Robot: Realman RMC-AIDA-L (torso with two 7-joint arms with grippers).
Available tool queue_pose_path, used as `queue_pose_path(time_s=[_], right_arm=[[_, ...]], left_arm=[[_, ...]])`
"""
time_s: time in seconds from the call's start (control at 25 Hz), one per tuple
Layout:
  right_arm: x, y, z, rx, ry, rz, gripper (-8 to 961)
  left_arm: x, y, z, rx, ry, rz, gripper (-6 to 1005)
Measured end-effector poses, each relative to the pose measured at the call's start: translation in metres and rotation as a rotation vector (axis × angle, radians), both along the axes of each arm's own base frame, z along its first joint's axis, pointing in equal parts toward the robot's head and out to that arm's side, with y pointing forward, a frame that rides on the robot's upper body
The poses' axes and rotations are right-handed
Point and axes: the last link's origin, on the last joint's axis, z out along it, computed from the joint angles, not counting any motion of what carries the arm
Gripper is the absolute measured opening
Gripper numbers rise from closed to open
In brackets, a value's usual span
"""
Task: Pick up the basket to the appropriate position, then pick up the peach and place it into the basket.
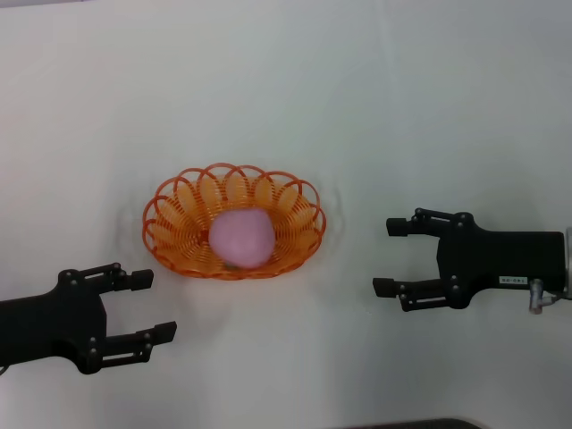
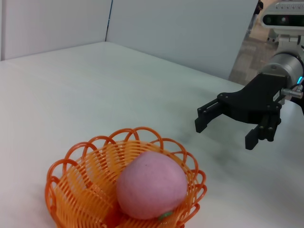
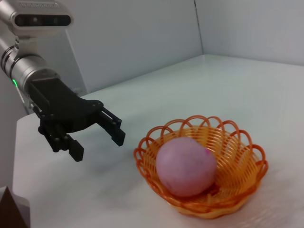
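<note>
The orange wire basket (image 1: 170, 234) sits on the white table, between the two arms. The pink peach (image 1: 240, 238) lies inside it, resting on the basket floor. My left gripper (image 1: 154, 306) hovers at the near left, a short way in front of the basket's left end, open and holding nothing. My right gripper (image 1: 387, 256) is to the right of the basket, apart from it, open and holding nothing. The left wrist view shows the basket (image 2: 71, 185), the peach (image 2: 151, 185) with its green spot low on the side, and the right gripper (image 2: 225, 133) beyond. The right wrist view shows the basket (image 3: 242, 156), the peach (image 3: 186, 166) and the left gripper (image 3: 99, 146).
The white tabletop (image 1: 357, 107) stretches around the basket on all sides. Pale walls (image 2: 180, 28) stand behind the table's far edges in both wrist views. A dark edge (image 1: 420, 424) shows at the near side of the table.
</note>
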Motion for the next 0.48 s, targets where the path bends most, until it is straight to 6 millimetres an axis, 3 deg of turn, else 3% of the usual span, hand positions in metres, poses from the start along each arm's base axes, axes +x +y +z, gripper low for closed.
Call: queue_pose_path(time_s=[0.48], right_arm=[[0.0010,0.0025,0.0050,0.017,-0.010,0.027,947]], left_arm=[[0.0007,-0.0004,0.0002,-0.004,-0.005,0.000,761]])
